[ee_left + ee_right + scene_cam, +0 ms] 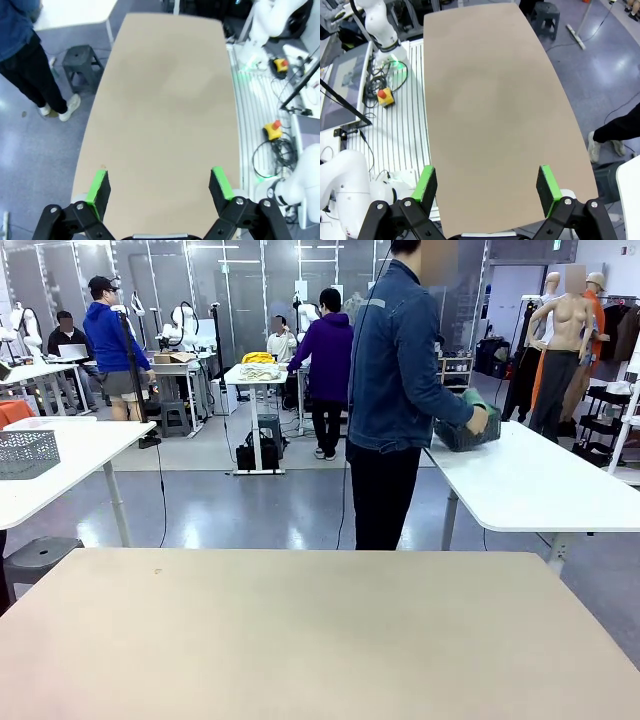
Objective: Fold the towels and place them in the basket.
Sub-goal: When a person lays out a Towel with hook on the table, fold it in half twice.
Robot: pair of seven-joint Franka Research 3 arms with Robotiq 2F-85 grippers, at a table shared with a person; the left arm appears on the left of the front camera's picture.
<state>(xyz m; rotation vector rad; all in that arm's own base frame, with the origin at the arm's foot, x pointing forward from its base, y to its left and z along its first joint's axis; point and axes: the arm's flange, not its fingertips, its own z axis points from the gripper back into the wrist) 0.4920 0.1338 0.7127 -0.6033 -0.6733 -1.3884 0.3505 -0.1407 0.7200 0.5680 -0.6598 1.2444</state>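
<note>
Grey basket (455, 438) at white table (530, 485)

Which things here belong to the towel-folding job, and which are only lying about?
For the job:
- basket, in the person's hands
- greenish cloth on it, perhaps a towel
- tan table
- left gripper and right gripper, both open

Lying about:
- mesh bin on the left white table
- stool
- stop button

Probably a robotics lab: white worktables (530, 485), emergency-stop buttons (273, 130), cables (265, 155).
</note>
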